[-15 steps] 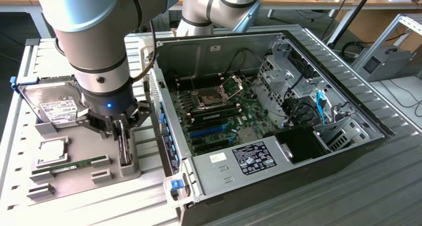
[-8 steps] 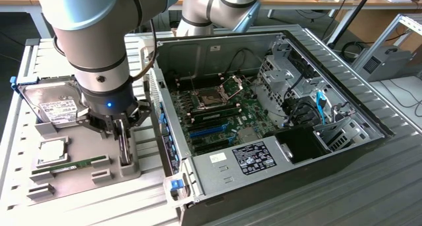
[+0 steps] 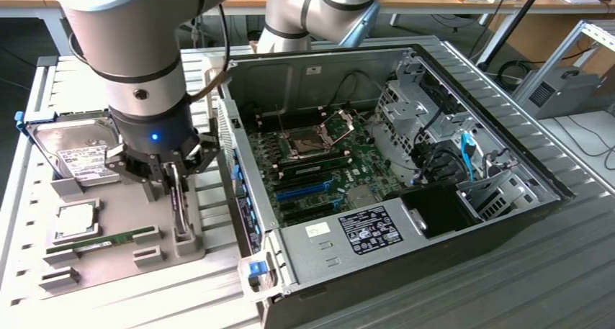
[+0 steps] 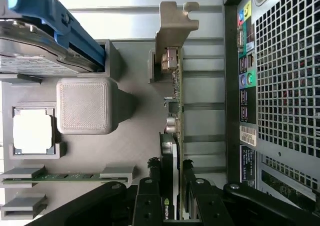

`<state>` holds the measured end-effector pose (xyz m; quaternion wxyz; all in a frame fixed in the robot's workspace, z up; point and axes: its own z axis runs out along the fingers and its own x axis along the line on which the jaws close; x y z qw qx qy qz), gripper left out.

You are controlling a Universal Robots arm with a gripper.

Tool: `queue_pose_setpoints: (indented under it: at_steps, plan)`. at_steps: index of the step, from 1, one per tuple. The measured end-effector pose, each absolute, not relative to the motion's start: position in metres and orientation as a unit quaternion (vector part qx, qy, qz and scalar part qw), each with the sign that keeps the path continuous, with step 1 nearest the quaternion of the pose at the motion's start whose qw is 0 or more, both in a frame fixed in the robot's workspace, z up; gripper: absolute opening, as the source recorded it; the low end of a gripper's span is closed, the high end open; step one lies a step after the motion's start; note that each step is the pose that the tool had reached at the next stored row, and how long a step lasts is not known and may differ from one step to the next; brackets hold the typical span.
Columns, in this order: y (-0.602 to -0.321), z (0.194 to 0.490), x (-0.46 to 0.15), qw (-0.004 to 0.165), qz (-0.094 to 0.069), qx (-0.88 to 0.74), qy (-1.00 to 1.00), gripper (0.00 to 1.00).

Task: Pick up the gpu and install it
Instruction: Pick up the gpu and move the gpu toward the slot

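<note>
The gpu (image 4: 177, 93) carries a white NVIDIA mark on its black block. A black label (image 3: 370, 230) on the case (image 3: 317, 70) and a white one on the drive (image 3: 82, 160) bear print too small to read.

The arm (image 3: 144, 62) hides part of the hard drive (image 3: 79, 158) in the exterior view. In the wrist view the gripper (image 4: 170, 170) hides one end of the graphics card (image 4: 176, 85), and the picture's edge cuts off the computer case (image 4: 285, 85).
</note>
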<state>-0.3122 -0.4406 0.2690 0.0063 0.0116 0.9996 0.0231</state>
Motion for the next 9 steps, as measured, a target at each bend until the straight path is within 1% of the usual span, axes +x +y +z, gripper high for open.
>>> queue_pose_setpoints:
  at_steps: [9]
  plan:
    - [-0.441,0.301,-0.312,0.007,0.023,0.012,1.000,0.28]
